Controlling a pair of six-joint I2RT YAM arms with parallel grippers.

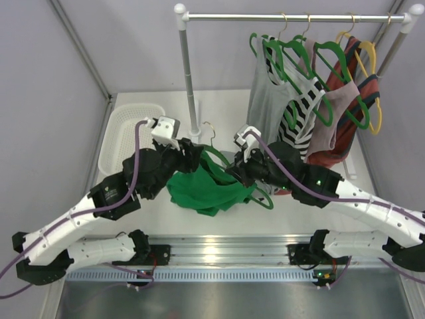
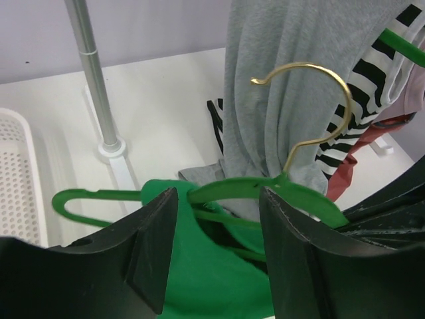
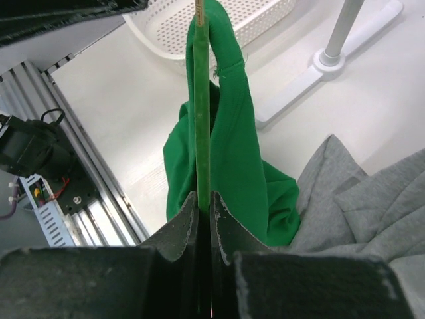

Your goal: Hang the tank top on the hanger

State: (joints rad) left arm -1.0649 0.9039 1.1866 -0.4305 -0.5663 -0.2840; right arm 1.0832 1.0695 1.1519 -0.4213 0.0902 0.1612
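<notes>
Half done, at best. Pinching hanger bar with right end effector; left end effector spread wide near hanger neck. Holding tank top bunched on one arm over mid-bench; other strap unthreaded, by look of it.
</notes>
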